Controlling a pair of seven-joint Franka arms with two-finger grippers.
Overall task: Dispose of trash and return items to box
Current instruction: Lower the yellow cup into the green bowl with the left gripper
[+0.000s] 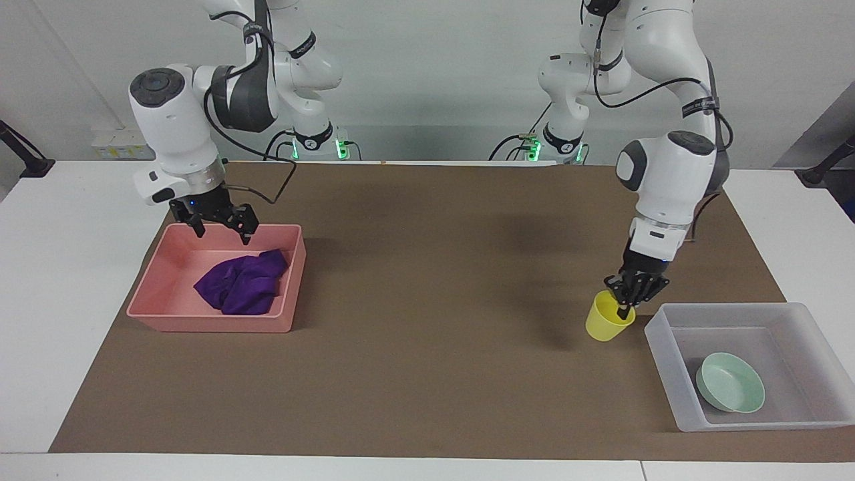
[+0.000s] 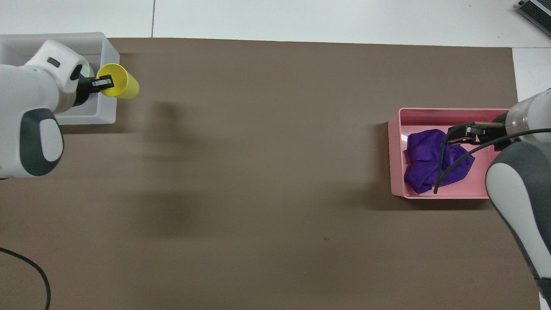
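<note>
Cloth [image 1: 242, 289]: purple, crumpled, lying loose in the pink tub [image 1: 160, 267], toward the tub's end nearer the table's middle.
Right gripper [image 1: 220, 224]: up in the air over the pink tub's robot-side rim, above the cloth and clear of it; jaws spread and holding nothing.
Pink tub: on the brown mat [image 1: 427, 280] at the right arm's end of the table, nearer to the robots than the box.
Cup [image 1: 608, 318]: yellow, tilted, raised off the mat, its shadow on the mat beneath it; it hangs just beside the box's wall on the side toward the table's middle, and the overhead view shows its mouth [image 2: 107, 79] against that wall's top edge.
Left gripper [image 1: 629, 296]: jaws clenched on the cup's rim, one finger inside the mouth and one outside; wrist reaching down from above.
Box [image 1: 658, 347]: clear-whitish, at the left arm's end of the table, partly off the mat's edge.
Bowl [image 1: 729, 391]: mint green, sitting tilted inside the box, in the part farther from the robots; mostly hidden under the left wrist in the overhead view.
</note>
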